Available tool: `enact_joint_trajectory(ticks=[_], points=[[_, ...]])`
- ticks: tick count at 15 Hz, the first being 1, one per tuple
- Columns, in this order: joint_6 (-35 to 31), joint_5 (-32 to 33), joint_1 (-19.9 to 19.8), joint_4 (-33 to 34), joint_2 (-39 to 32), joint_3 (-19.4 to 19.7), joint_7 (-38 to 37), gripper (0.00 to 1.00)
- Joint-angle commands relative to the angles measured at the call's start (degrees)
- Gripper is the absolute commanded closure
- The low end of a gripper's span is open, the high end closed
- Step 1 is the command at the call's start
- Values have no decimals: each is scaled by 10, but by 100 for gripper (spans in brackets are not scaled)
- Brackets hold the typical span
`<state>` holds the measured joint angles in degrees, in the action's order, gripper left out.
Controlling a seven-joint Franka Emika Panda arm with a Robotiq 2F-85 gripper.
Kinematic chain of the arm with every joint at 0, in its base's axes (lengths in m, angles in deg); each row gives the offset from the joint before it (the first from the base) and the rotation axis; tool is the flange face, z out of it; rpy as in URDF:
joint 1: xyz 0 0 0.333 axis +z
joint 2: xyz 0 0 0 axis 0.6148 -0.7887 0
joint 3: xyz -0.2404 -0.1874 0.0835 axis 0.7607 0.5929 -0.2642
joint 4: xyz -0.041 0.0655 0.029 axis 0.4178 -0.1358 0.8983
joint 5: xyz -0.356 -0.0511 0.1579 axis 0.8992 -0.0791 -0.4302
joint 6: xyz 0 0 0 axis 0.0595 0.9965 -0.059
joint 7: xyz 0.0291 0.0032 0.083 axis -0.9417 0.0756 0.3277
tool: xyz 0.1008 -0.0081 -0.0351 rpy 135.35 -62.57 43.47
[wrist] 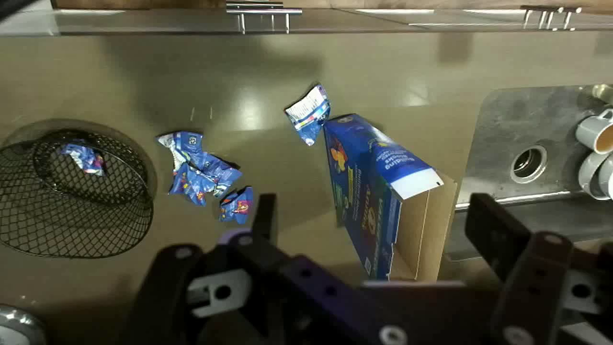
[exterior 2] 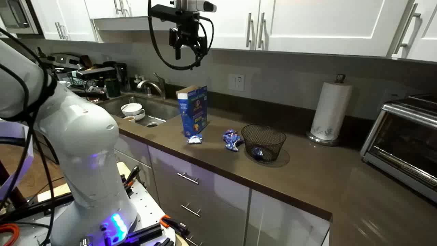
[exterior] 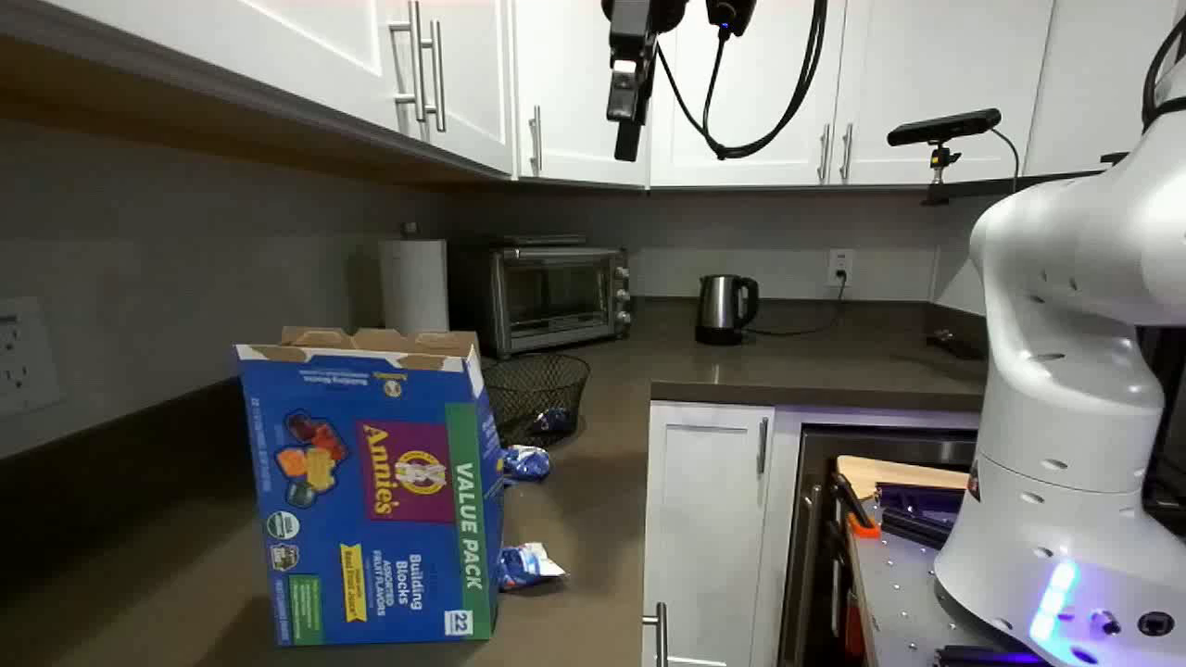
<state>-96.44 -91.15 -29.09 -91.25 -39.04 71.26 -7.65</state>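
I've got the fingers (wrist: 495, 235) spread wide apart, up high over the worktop (exterior 2: 307, 181), well clear of everything. In wrist view the box (wrist: 359, 187) shows btwn them but far below. Both exterior views have it upright on the worktop, standing on end w/ print sideways, torn flaps at top, plain cardboard inside.

One loose pkt (wrist: 310, 114) lies at the box's foot, by a bottom corner; can't tell if they touch. A bunch of pkts (wrist: 206, 167) lies btwn box & basket (exterior 2: 264, 138), w/ a small pkt (wrist: 237, 206) just beside it. Basket's upright, w/ a blue pkt (exterior 2: 257, 152) at the bottom.

Past the basket: paper roll (exterior 2: 331, 111), upright, then oven (exterior: 561, 292), then kettle (exterior: 721, 306) corded to a socket (exterior: 840, 262). Other side of the box I've the sink (wrist: 498, 129), w/ bowls (exterior 2: 132, 110) & a mug (wrist: 591, 132) in it. Cupboards (exterior 2: 321, 18) hang over the worktop, drawers (exterior 2: 218, 184) under it. Arm (exterior: 1056, 398) stands on a metal plate (exterior: 894, 607), blue light (exterior: 1056, 602) lit at its base.
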Motion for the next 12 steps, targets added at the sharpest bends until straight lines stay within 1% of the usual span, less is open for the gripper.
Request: enact_joint_trajectory(ticks=[1, 6, 9, 12], points=[[2, -6, -12, 1, -1, -9, 5, 0], [2, -6, -12, 1, -1, -9, 5, 0], [-22, -11, -10, -21, -33, -9, 14, 0], [-63, -35, 1, -51, -88, -6, 33, 0]])
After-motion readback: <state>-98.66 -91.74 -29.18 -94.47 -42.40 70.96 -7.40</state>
